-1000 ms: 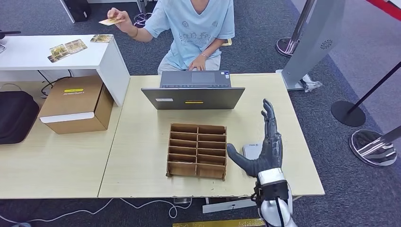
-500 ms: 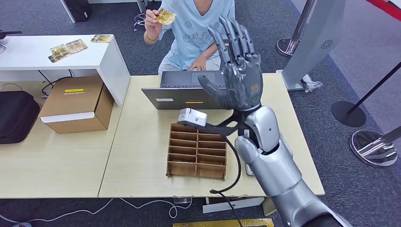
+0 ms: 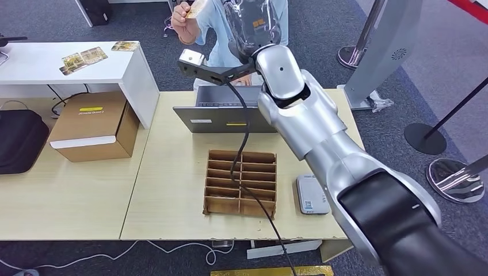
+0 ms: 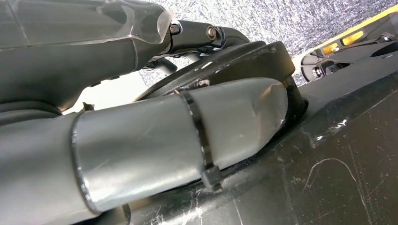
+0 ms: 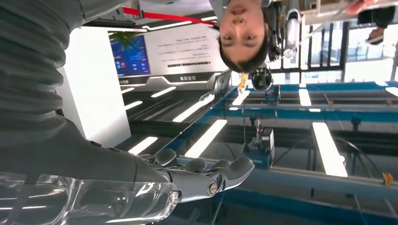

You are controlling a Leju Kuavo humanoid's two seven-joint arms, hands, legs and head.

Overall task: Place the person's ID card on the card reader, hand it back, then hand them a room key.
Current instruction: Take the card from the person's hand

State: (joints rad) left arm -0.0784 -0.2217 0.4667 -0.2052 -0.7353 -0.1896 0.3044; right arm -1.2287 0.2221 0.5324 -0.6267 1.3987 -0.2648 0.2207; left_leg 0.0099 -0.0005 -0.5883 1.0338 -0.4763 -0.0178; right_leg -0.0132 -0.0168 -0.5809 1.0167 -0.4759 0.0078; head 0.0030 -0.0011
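Grey carpeted room w/ a light wood desk (image 3: 172, 190) in front of the robot and a white side table (image 3: 63, 72) at far left carrying a few cards. On the desk: open laptop (image 3: 230, 118) at the far edge, cardboard slot organiser (image 3: 240, 183) in the middle, card reader (image 3: 312, 194) just beside it on the right. Brown cardboard box (image 3: 92, 126) sits on the adjoining desk to the left. Person in a light blue shirt (image 3: 216, 23) sits behind the laptop, their hand (image 3: 184, 20) raised, holding the ID card (image 3: 197, 8) up near the top edge. Right arm is lifted high over the laptop toward the person; right hand (image 5: 206, 180) is empty, fingers stretched out straight, close together. ID card is apart from the right hand. Left hand (image 4: 70, 51): seen close up, can't tell how its fingers lie.
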